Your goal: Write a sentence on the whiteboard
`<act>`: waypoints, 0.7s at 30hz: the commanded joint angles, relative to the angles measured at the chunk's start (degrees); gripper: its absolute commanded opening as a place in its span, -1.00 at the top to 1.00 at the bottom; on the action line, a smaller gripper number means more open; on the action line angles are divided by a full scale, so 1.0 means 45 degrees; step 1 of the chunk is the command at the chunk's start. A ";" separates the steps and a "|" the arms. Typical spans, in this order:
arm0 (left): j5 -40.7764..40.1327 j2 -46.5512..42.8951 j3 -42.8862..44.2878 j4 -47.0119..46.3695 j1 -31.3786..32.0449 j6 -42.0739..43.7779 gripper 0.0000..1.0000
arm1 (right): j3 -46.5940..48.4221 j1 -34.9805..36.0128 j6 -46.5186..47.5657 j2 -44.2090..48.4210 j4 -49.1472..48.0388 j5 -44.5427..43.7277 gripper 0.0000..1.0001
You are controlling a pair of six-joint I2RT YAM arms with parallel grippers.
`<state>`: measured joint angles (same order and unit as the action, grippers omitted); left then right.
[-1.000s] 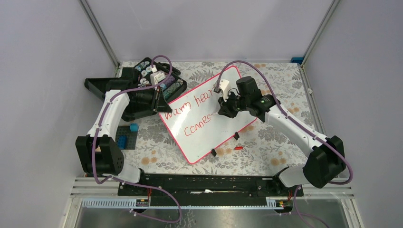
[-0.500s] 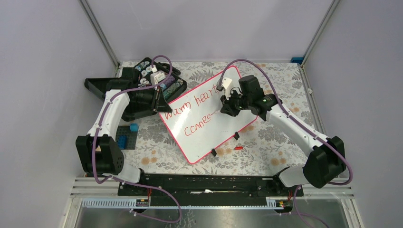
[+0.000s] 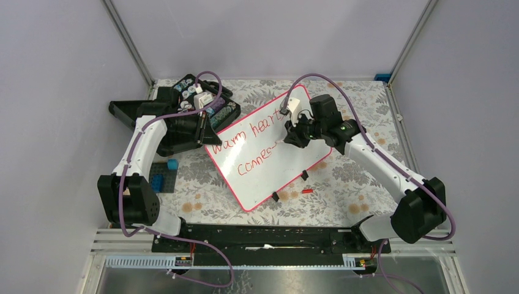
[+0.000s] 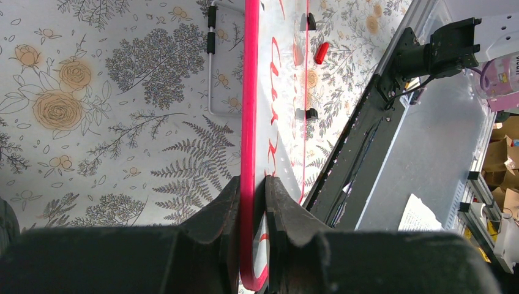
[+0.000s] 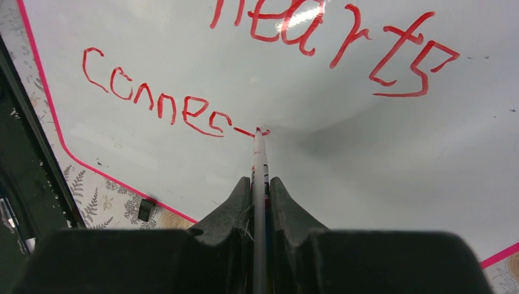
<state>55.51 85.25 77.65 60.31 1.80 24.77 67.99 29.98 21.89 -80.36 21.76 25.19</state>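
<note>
Whiteboard (image 3: pixel 263 182): flat, glossy white, rounded corners, thin pink-red rim. It lies at an angle mid-desk, between the two arms. Two small black clips (image 3: pixel 304 175) sit on its near-right edge.

Sentence (image 5: pixel 183 110): thin red marker strokes in two lines. The right wrist view reads "hearts" above and "connec" below, with a short dash trailing off the last letter. The top view also shows "warm", but there the right arm covers the end of the upper line.

Right end effector (image 5: pixel 260 184): black fingers clamped on a slim white marker (image 5: pixel 259 160), whose tip touches the board at the end of that dash.

Left end effector (image 4: pixel 252 184): fingers pinched on the whiteboard's rim at a rounded corner, with the board seen edge-on. In the top view this end effector is hard to pick out against the black case (image 3: pixel 183 116) behind it.

The case is open at the desk's far left, just beside the board. Its contents are too small to identify.

Desk (image 3: pixel 202 196): covered with a grey fern and orange floral print cloth.

A small red cap (image 3: pixel 307 191) lies on the cloth just off the board's near-right edge. Blue blocks (image 3: pixel 160 180) sit on a dark plate by the left arm.
</note>
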 commanded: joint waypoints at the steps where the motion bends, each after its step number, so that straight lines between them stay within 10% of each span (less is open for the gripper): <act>1: -0.1023 0.0412 -0.0048 -0.0059 0.0381 0.0688 1.00 | 0.0675 -0.0023 0.0236 0.0432 0.0132 0.0743 1.00; 21: -0.1091 0.0461 -0.0068 -0.0050 0.0381 0.0735 1.00 | 0.0731 0.0126 0.0169 -0.0444 -0.0241 0.0208 1.00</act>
<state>55.48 85.25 77.67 60.31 1.85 24.77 69.67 30.11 22.11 -82.30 22.00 26.48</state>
